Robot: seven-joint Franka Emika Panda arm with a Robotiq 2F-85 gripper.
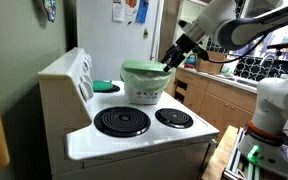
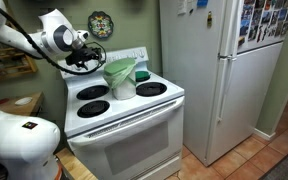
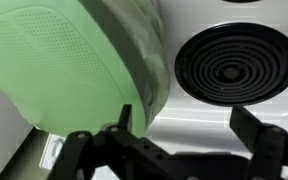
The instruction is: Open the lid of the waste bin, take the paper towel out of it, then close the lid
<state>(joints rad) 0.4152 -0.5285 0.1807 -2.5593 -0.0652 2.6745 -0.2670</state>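
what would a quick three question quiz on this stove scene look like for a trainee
1. True or false: the waste bin stands on the floor.
2. What stands beside the stove? A) fridge B) washing machine C) bookshelf
3. Fill in: in the wrist view the gripper is ____ (open or shut).

Key: 1 false, it stands on the stove; 2 A; 3 open.
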